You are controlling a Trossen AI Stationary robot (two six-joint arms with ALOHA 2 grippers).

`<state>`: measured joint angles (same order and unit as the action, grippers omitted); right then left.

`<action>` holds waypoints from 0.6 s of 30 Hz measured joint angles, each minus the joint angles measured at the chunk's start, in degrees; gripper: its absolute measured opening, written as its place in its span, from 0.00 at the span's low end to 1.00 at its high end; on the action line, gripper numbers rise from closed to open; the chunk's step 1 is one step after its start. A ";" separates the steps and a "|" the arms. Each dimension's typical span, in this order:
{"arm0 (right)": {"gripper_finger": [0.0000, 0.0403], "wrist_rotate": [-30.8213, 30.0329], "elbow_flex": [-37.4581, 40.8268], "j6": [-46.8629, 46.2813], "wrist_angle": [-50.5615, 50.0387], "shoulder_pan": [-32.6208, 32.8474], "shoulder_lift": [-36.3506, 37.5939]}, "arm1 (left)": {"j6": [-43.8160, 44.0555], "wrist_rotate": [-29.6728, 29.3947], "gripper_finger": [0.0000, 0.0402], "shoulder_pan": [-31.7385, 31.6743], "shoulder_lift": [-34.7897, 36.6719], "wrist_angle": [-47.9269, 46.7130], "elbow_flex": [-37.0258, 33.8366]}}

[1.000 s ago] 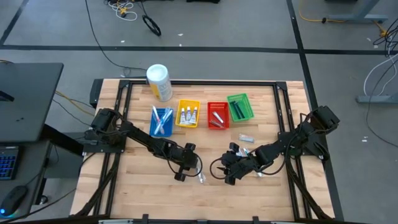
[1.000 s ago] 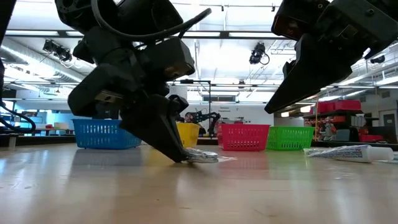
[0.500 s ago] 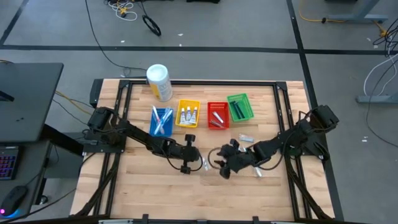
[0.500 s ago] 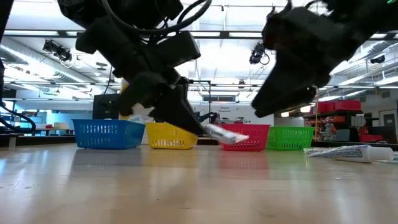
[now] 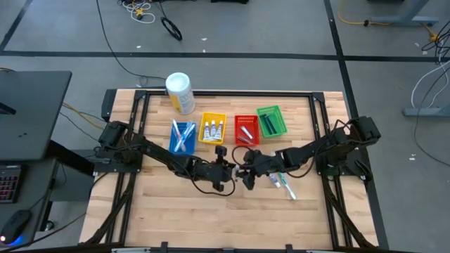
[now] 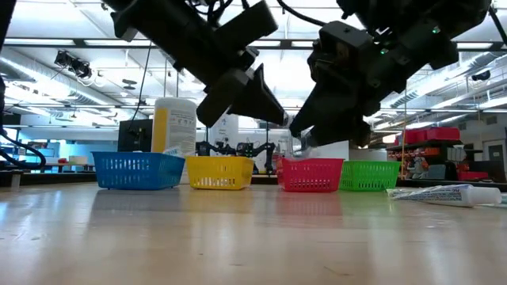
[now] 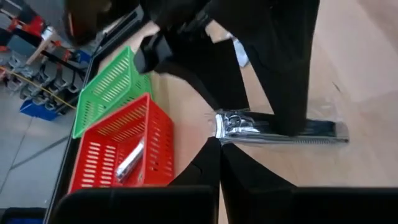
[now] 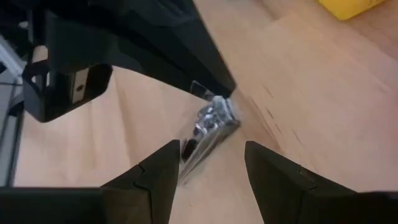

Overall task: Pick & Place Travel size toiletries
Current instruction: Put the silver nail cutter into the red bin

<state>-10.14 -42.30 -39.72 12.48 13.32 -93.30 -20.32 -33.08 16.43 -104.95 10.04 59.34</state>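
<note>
Left gripper (image 7: 219, 144) clamps wrapped item (image 7: 280, 132) — right gripper (image 8: 208, 163) spread.

L gripper (image 5: 230, 167) + clear-wrapped item (image 7: 280, 130) up off table, now nose-to-nose w/ R gripper (image 5: 245, 171).

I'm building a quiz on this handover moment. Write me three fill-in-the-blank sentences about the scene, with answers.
1. The left gripper is shut on a clear-wrapped ____ item.
2. The right gripper faces that item with its fingers ____.
3. In the left wrist view, one wrapped item lies in the ____ basket.

Missing words: silver; open; red
</note>
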 joint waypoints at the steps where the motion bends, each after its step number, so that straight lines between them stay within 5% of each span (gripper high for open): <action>1: 0.48 1.04 0.02 0.72 0.62 -0.23 0.00 | -0.16 -0.04 0.01 0.00 0.00 0.00 0.19; 7: 0.44 3.28 0.02 5.04 5.09 -0.24 0.00 | -0.17 -0.97 0.01 -0.32 0.02 -0.03 0.45; 18: 0.13 3.14 0.13 4.78 4.02 -1.06 -0.04 | -0.87 -2.66 0.01 -0.29 0.15 0.11 0.49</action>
<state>-7.01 -42.17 -34.94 16.50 12.27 -93.34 -21.19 -35.74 16.13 -104.79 10.15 59.83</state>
